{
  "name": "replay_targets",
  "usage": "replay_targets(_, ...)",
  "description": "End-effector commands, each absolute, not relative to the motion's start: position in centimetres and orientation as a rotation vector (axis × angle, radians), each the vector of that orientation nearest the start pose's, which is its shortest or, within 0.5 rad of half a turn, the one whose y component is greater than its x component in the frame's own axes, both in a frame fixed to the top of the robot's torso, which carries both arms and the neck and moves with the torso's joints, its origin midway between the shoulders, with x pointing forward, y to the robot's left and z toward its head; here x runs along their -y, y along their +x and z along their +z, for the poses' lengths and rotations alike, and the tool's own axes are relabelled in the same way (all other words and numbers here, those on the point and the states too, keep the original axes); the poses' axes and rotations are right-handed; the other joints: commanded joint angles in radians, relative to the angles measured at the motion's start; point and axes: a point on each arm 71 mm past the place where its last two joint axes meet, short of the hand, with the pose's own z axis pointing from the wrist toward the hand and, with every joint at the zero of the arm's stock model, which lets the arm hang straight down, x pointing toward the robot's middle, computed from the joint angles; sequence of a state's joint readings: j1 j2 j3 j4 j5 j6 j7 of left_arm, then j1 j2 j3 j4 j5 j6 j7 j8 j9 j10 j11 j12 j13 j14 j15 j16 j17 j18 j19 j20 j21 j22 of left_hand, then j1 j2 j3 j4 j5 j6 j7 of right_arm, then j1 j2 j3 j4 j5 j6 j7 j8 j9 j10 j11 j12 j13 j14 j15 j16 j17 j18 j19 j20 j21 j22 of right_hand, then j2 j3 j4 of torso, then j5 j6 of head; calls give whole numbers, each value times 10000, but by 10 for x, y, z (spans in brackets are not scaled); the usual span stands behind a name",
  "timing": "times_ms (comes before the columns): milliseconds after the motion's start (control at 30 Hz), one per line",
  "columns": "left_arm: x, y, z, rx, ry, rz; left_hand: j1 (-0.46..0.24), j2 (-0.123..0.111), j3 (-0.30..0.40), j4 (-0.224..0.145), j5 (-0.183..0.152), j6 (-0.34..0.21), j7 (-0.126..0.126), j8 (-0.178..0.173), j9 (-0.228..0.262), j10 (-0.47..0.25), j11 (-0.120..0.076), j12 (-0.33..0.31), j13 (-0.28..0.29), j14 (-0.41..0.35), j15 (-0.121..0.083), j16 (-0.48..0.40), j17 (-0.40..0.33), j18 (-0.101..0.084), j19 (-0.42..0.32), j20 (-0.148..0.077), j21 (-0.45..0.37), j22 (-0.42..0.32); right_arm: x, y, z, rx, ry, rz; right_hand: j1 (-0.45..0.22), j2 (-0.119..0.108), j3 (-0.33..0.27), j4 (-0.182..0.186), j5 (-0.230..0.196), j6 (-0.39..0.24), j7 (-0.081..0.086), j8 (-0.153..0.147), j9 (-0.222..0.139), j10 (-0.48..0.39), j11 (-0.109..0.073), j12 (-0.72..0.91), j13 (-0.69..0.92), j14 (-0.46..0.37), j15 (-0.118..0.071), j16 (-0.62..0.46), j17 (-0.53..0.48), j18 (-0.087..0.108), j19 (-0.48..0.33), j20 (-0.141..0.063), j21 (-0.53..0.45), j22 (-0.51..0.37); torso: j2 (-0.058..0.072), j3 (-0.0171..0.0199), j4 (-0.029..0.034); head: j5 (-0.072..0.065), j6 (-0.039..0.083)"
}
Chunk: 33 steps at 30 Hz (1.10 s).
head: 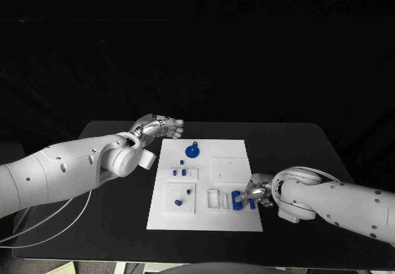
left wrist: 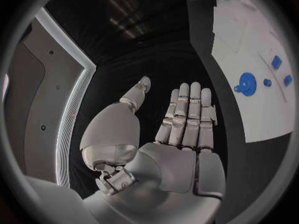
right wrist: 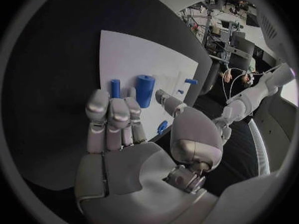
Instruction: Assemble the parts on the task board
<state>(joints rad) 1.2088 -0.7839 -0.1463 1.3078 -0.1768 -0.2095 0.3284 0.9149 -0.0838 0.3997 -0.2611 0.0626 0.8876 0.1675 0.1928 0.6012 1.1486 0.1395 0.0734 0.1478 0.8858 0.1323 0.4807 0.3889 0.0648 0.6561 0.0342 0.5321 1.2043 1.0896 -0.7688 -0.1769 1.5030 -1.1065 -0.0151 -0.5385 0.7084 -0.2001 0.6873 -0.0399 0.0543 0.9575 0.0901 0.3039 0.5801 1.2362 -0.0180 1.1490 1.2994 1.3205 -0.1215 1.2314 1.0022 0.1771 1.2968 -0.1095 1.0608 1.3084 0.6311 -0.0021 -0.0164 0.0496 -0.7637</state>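
The white task board (head: 206,185) lies mid-table. On it are a round blue part with a tab (head: 193,150), several small blue parts (head: 182,170) and two more (head: 178,202) in a square panel. My right hand (head: 257,196) is at the board's right edge. In the right wrist view its fingertips (right wrist: 118,104) and thumb flank an upright blue cylinder (right wrist: 144,89), and I cannot tell whether they touch it. A thin blue peg (right wrist: 115,88) stands beside it. My left hand (head: 158,127) hovers off the board's far left corner, fingers straight and holding nothing (left wrist: 181,119).
The black table (head: 296,148) extends around the board on all sides. White raised fixtures (head: 218,200) and a square panel (head: 229,168) sit on the board. My left arm (head: 66,171) lies along the table's left side.
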Motion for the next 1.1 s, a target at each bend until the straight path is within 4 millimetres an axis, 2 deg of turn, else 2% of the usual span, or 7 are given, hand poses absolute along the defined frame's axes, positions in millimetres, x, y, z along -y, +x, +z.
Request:
replay_targets(33,-237,511,-225,-16142,-9647,-13790,-112,-22,-69,-7,-42,-83,-13,53,-17,-76,10,-39,-14,30,33,-71,18,95,62,9,-66,16,192,426,-322,-24160,1738,3361,-72,-14,-18,42,-50,19,77,-46,12,-6,30,-29,-12,-31,-21,25,12,847,-35,-67,45,193,10,5,-18,44,-25)
replay_targets(133,-237,511,-225,-16148,-9674,-13817,-124,-14,-77,-7,-46,-86,-12,52,-20,-78,11,-40,-17,31,33,-78,26,97,65,9,-71,17,188,425,-327,-24132,1768,3451,-68,-9,-10,33,-50,16,78,-49,15,-7,31,-25,-6,-34,-21,25,12,847,-39,-70,48,193,14,5,-35,60,-37)
replay_targets(233,-237,511,-225,-16164,-9689,-13843,-136,-6,-86,-7,-48,-89,-11,51,-24,-82,12,-41,-20,29,34,-87,32,99,68,9,-76,18,181,425,-330,-24196,1658,3551,-68,-4,-8,32,-50,16,78,-49,17,-3,31,-19,-1,-34,-21,25,12,847,-41,-71,49,193,26,11,-18,62,-52)
replay_targets(600,-237,511,-225,-16231,-9753,-13868,-176,14,-110,-2,-50,-97,-7,50,-32,-92,16,-45,-28,24,37,-109,49,102,74,12,-91,21,166,423,-334,-24233,1492,3900,-74,-29,-6,2,-51,-6,84,-64,25,-63,37,-77,-24,-43,-16,21,9,847,-59,-76,57,190,25,-5,-23,64,-94)
replay_targets(867,-235,511,-225,-16231,-9733,-13913,-198,42,-120,2,-48,-105,-5,48,-39,-98,18,-45,-33,22,38,-127,65,107,80,12,-104,23,161,425,-336,-24279,1407,3890,-77,-14,9,-9,-50,-23,89,-75,30,-136,42,-154,-62,-50,-11,15,5,847,-73,-79,60,187,23,-15,-14,67,-82)
replay_targets(1000,-234,511,-225,-16245,-9753,-13937,-205,54,-124,1,-47,-108,-3,48,-42,-100,19,-45,-35,23,38,-133,71,109,83,12,-108,24,159,427,-337,-24206,1479,3882,-71,50,41,-32,-50,-34,95,-87,38,-226,48,-252,-109,-58,-5,8,0,847,-95,-81,65,186,36,-17,-5,63,-63)
replay_targets(1100,-235,511,-225,-16240,-9760,-13926,-209,60,-127,1,-46,-110,-3,47,-43,-101,19,-45,-37,23,39,-136,74,109,85,12,-110,24,161,429,-337,-24070,1622,3855,76,239,188,-148,-50,-11,90,-86,54,-270,43,-308,-131,-63,-7,1,-7,847,-121,-92,77,184,39,-12,-8,91,-71)
